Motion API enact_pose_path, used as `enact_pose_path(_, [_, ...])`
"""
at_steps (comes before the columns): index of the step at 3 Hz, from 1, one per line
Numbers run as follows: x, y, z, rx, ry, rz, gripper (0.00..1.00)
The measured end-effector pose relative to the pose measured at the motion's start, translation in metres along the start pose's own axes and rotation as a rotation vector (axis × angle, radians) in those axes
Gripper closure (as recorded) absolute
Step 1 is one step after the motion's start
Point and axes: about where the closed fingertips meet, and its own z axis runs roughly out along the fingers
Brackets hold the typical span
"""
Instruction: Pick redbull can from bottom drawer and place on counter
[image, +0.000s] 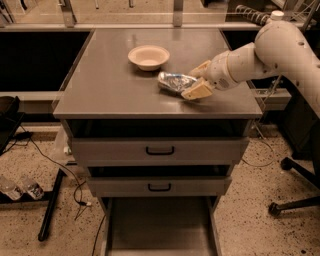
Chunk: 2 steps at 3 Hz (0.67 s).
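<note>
Fingers (199, 91), two tan ones on the gripper (191, 82) of the big white robot arm (280, 50), sit in the middle right of the frame. They are on both sides of the small shiny silver-and-blue metal can (174, 81) and are opening around its right end. The can lies on its side on the flat grey table (110, 85) on top of the drawer cabinet. It is just below and right of the round cream bowl (148, 56), close to it but not touching. The deep grey bottom drawer (160, 230) is pulled open at the bottom of the frame.

I think the can is light. Its thin metal skin looks crinkly, so a hard squeeze could dent it. It is smooth, so it may slip. It is round, so it may roll when let go. The best place to hold it is across the skinny middle, with a soft, steady squeeze.
</note>
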Motion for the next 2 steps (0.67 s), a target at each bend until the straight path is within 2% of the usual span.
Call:
enact_pose_path(1, [0.0, 0.0, 0.0, 0.0, 0.0, 0.0, 0.0])
enact_pose_path(2, [0.0, 0.0, 0.0, 0.0, 0.0, 0.0, 0.0])
